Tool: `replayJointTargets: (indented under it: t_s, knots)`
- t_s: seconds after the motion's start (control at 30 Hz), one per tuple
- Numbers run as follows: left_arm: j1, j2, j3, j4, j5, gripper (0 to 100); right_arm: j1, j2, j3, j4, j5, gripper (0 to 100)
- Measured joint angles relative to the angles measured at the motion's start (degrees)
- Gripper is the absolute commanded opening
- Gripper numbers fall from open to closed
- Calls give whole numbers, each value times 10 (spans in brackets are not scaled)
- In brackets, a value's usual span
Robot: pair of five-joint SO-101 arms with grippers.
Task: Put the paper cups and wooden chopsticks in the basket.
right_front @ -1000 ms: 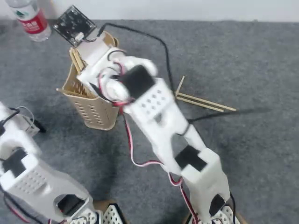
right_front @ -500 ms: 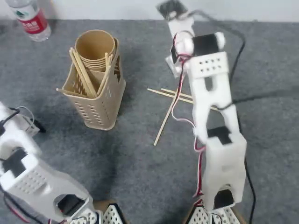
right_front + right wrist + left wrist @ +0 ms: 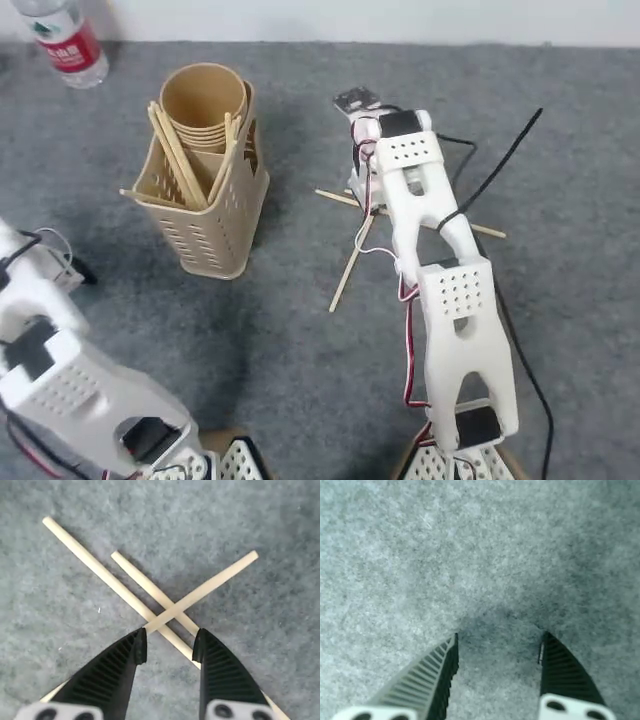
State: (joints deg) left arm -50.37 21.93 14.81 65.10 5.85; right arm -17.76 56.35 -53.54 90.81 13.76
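A beige slotted basket (image 3: 215,235) stands upright on the grey carpet, holding stacked paper cups (image 3: 203,98) and several wooden chopsticks (image 3: 178,153). Three loose chopsticks (image 3: 349,267) lie crossed on the carpet to its right. My right arm (image 3: 412,165) hangs over that crossing. In the right wrist view the right gripper (image 3: 170,647) is open, its fingertips on either side of the crossed chopsticks (image 3: 150,592), just above them. My left arm (image 3: 45,335) sits at the lower left. The left gripper (image 3: 500,640) is open above bare carpet with nothing between its fingers.
A plastic water bottle (image 3: 66,42) lies at the far left corner behind the basket. A black cable (image 3: 492,172) trails from the right arm across the carpet. A white wall edge runs along the back.
The right arm swung away from above the basket to the right, then came down over the loose chopsticks. The left arm stayed still.
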Motion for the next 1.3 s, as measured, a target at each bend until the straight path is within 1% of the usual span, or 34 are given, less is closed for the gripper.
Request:
replayJointTargets:
  t_s: [0.47, 0.7, 0.93, 1.0, 1.07, 1.1, 1.17, 1.23, 1.3]
  knots:
    - [0, 0, 0, 0, 0, 272, -6, 0, 0, 18, -2, 159]
    - [0, 0, 0, 0, 0, 272, -20, 0, -35, 61, -17, 159]
    - [0, 0, 0, 0, 0, 272, -29, 17, -38, 38, -21, 154]
    - [0, 0, 0, 0, 0, 272, -28, 39, -38, 26, -21, 130]
    - [0, 0, 0, 0, 0, 272, -25, 46, -40, 26, -21, 27]
    - [0, 0, 0, 0, 0, 272, -25, 46, -41, 26, -21, 0]
    - [0, 0, 0, 0, 0, 272, -23, 48, -50, 29, -21, 31]
    - [0, 0, 0, 0, 0, 272, -24, 49, -53, 35, -17, 2]
    - [0, 0, 0, 0, 0, 272, -25, 49, -55, 43, 4, 8]
